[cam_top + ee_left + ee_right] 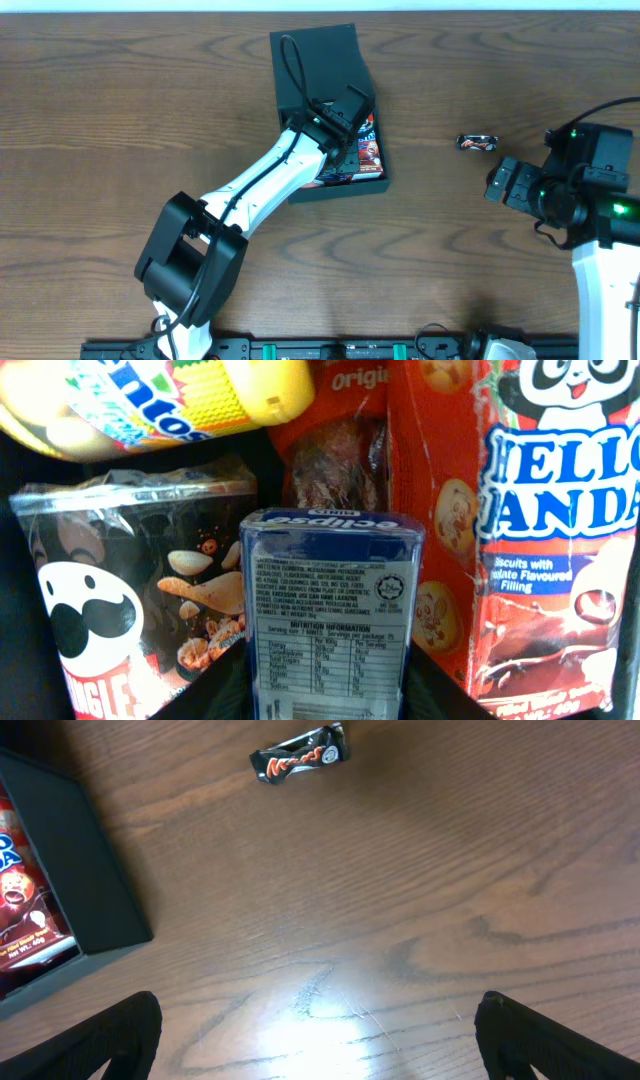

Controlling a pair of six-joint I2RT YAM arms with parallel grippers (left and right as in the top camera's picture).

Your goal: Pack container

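Note:
The container [318, 50] is a dark square box with its flap lid open at the table's centre back; it also shows in the right wrist view [85, 890]. My left gripper [345, 120] is inside it, opening around a blue Eclipse mints pack [330, 610]. Beneath it lie a Pringles pack [110, 610], a red Hello Panda box [540, 510], a yellow Mentos pack [170, 400] and a brown snack [335, 465]. A Mars bar [477, 143] lies on the table right of the box, also in the right wrist view [298, 756]. My right gripper [320, 1030] is open and empty above bare wood.
The right arm's base [600, 200] stands at the table's front edge. The left arm [250, 195] reaches diagonally from the front left to the box. A black rail [330, 350] runs along the front edge.

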